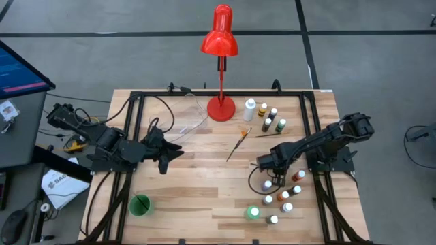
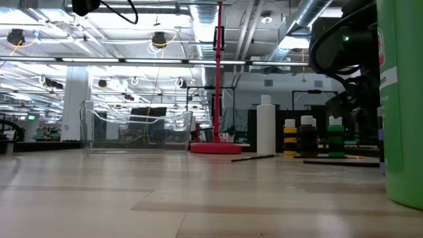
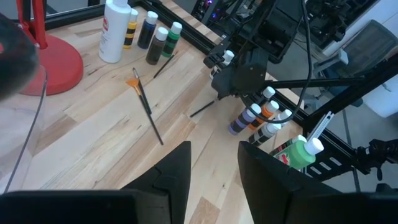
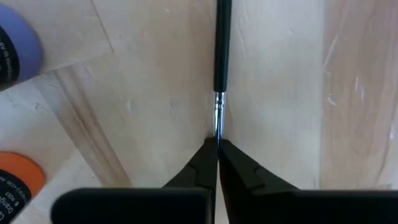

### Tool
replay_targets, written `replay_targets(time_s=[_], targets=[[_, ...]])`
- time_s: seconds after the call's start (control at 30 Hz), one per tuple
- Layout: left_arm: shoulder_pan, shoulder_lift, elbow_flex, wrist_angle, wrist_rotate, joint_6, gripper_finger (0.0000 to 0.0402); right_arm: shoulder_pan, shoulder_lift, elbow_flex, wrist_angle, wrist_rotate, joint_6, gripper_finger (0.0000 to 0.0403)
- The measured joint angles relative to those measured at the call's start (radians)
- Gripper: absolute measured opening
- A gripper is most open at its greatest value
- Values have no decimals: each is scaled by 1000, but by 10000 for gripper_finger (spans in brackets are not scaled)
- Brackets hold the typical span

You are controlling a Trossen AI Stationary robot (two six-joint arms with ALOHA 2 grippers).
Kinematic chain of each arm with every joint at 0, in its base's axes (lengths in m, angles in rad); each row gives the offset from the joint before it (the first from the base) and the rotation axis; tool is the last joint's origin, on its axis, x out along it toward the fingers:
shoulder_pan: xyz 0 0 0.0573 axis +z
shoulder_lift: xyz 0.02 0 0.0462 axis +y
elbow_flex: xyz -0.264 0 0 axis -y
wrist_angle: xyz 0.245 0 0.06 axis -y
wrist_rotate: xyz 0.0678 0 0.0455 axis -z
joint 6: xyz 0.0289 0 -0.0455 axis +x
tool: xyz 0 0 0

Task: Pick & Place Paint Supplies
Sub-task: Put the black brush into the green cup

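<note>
two brushes – many bottles

Looking straight down on a wooden desk framed by dark rails. Standing at twelve o'clock: a red lamp, base resting on the boards. Clustering just beside it at one o'clock: a tall white bottle and several small paint bottles. Lying near centre: an orange-tipped brush, with a second dark brush toward two o'clock. Reaching in from three o'clock: the right hand, lowered beside more bottles gathering at five o'clock. Waiting at nine o'clock: the left hand. Sitting at seven o'clock: a green cup.
</note>
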Motion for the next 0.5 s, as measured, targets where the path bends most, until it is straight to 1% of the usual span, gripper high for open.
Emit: replay_targets(time_s=[0.13, 0.37, 0.43, 0.5], targets=[[0, 0, 0, 0, 0, 1, 126, -8, -32, 28, -46, -1, -21, 2], [0, 0, 0, 18, 8, 8, 126, -76, -170, 104, -137, 0, -22, 1], [0, 2, 0, 54, 37, 71, 126, -100, -198, 137, -168, 0, -23, 1], [3, 14, 1, 133, 80, 161, 129, -118, -210, 180, -191, 1, -26, 0]])
